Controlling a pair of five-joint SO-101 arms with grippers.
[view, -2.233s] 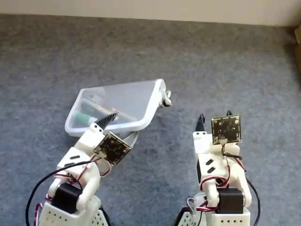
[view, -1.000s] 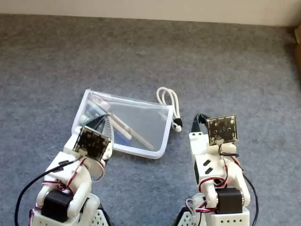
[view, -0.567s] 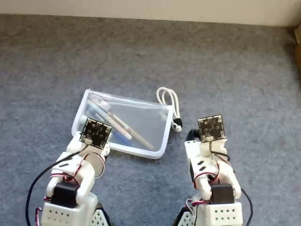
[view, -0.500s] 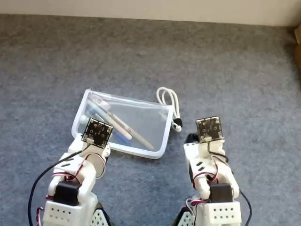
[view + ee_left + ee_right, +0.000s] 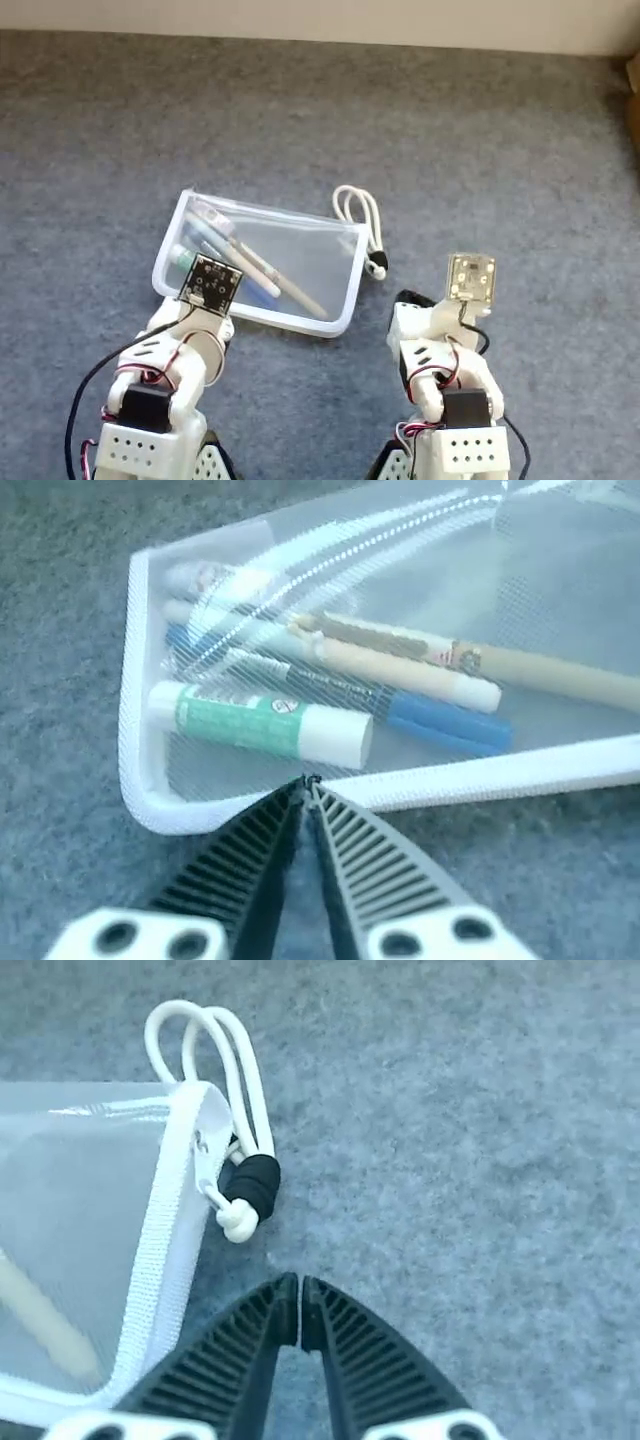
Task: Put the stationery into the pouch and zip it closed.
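Observation:
The clear mesh pouch [image 5: 300,262] with white edging lies flat on the grey carpet, with pens, a pencil and a green glue stick [image 5: 262,724] inside it [image 5: 560,600]. Its white cord loop [image 5: 356,212] and black toggle [image 5: 251,1182] lie off its right end [image 5: 180,1190]. My left gripper [image 5: 307,785] is shut and empty, its tips just short of the pouch's near edge by the left corner. My right gripper [image 5: 298,1300] is shut and empty over bare carpet, a little short of the toggle and zip pull. Both arms [image 5: 190,330] [image 5: 440,340] sit drawn back near their bases.
Grey carpet [image 5: 480,150] spreads around the pouch on all sides. A pale wall strip [image 5: 320,18] runs along the far edge, and a brown object [image 5: 634,90] shows at the far right edge.
The pouch, earlier lifted and tilted at the left gripper, now lies flat on the carpet, let go. Both arms have drawn back toward their bases.

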